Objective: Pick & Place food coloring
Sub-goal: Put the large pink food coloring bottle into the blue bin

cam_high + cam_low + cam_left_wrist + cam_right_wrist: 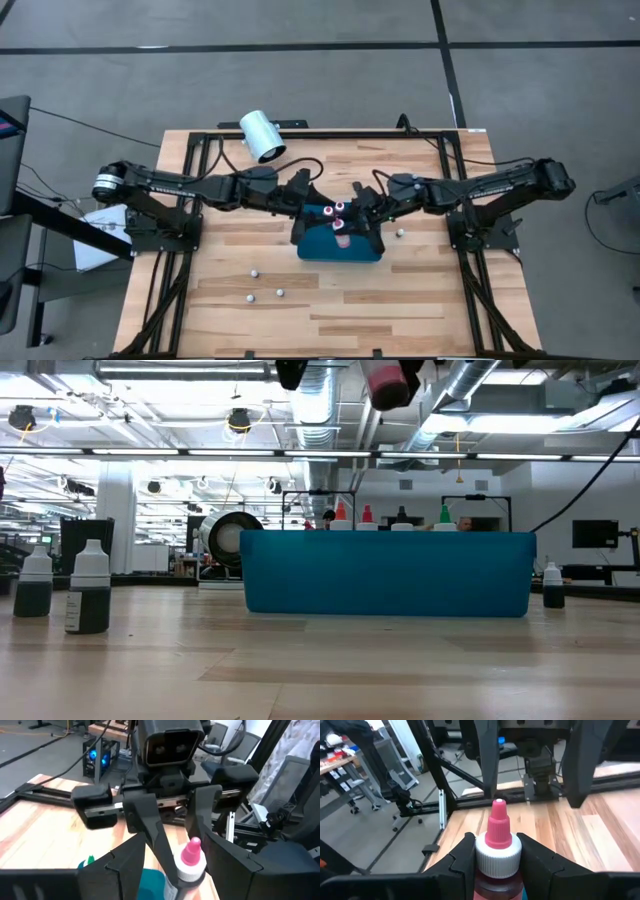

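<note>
A food coloring bottle [498, 845] with a pink tip, white ribbed cap and red body hangs above the teal bin [338, 245], with my right gripper [498, 857] shut on it. My left gripper [175, 847] faces it from the table's left, open; its fingers [481, 755] stand wide apart just beyond the bottle [191, 862] and touch nothing. Red, dark and green bottle tips [367, 513] show above the bin's rim [388, 536]. Three bottles [254, 272] stand on the table in front of the bin, and one [400, 233] to its right. My right gripper pinches the bottle between its two fingers [462, 857], at the body just below the white cap [497, 876]. The fingers come level from the table's right side. The bottle stands upright in the hold, lifted clear above the bin.
A large white cylinder [262, 136] lies at the table's far left. Black frame rails [200, 180] run along both sides of the table. Two dark bottles with white caps [88, 588] stand near the low camera, and another [552, 585] to the right of the bin.
</note>
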Controlling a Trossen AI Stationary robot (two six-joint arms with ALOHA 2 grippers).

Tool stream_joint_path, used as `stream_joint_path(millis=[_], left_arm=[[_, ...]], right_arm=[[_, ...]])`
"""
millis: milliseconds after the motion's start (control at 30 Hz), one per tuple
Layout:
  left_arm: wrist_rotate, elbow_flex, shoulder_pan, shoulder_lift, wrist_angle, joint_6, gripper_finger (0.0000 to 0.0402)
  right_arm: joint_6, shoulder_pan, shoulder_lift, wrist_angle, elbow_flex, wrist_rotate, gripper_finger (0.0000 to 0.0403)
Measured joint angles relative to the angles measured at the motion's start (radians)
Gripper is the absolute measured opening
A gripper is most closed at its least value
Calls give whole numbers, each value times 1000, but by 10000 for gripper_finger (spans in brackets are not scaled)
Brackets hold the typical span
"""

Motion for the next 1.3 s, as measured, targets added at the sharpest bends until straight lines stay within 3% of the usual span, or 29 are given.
stream_joint_path(millis=[1133,1300], left_arm=[[-16,-1,0,3,-32,-19,192],[-27,-1,0,3,-31,-2,176]], right_arm=[[5,-35,25,91,1,3,108],[5,-35,25,96,0,3,108]])
